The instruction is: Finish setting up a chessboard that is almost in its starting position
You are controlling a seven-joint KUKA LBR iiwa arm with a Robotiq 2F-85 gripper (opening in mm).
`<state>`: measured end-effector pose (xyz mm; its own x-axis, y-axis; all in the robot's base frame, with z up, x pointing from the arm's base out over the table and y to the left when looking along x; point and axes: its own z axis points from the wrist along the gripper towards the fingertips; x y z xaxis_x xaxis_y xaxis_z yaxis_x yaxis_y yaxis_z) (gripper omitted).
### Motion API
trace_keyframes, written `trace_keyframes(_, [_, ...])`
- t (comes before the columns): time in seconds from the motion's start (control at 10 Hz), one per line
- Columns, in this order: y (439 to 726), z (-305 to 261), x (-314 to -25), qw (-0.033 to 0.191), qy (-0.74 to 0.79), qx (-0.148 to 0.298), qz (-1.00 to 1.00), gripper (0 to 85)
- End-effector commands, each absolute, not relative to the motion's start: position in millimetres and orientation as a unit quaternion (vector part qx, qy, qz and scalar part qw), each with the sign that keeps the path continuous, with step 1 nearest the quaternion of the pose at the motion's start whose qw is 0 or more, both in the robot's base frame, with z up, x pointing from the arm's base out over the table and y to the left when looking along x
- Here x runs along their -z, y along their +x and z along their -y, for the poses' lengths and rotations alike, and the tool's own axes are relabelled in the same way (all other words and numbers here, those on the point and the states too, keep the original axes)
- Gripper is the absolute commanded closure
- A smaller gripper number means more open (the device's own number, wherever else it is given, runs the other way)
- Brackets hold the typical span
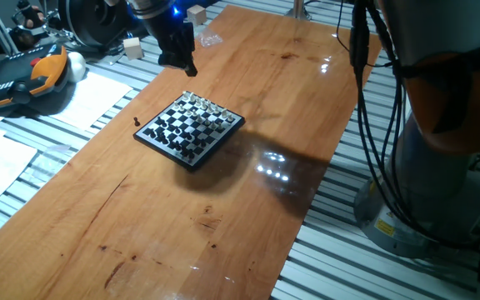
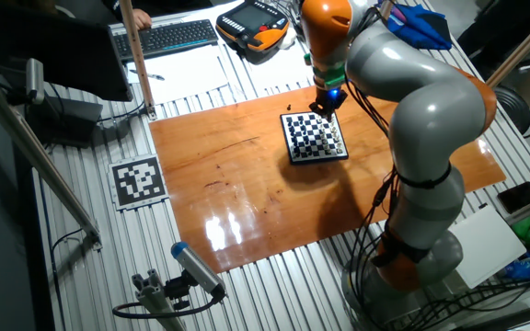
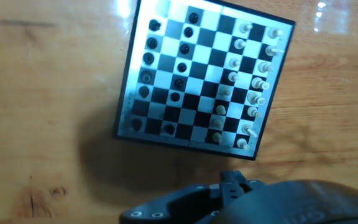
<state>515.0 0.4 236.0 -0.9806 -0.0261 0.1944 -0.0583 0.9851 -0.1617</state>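
Gripper [image 1: 177,57]: above the table, at 11 o'clock from the chessboard [image 1: 190,127], touching nothing; fingers shut.
Loose piece [image 1: 137,122]: on the wooden table [image 1: 248,183], at the board's 9 o'clock.

Light: bright, coming from lamps above.
Glare: white shiny spots on the tabletop [image 1: 273,164], middle of one fixed view; more at the hand view's top edge.
Shadow: dark patch below the chessboard [image 3: 201,74].
Blur: hand view soft; bottom dark shape fuzzy.

A robotics lab: slatted aluminium bench [image 2: 81,230], teach pendant [image 2: 251,20], fiducial marker [image 2: 137,180]
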Motion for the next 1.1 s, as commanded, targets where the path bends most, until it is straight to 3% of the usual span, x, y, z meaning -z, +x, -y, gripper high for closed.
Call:
trace_keyframes(0.0, [514.9,-0.5,-235.9,0.080,0.025,-0.085,0.993,85.0])
trace_keyframes(0.3, [514.9,-0.5,-235.9,0.056,0.032,-0.069,0.996,85.0])
trace_keyframes(0.5, [514.9,-0.5,-235.9,0.064,0.060,-0.050,0.995,85.0])
trace_keyframes(0.6, [514.9,-0.5,-235.9,0.043,0.061,-0.024,0.997,85.0])
trace_keyframes(0.7, [514.9,-0.5,-235.9,0.026,0.047,-0.026,0.998,85.0])
trace_keyframes(1.0, [514.9,-0.5,-235.9,0.021,0.009,-0.017,1.000,85.0])
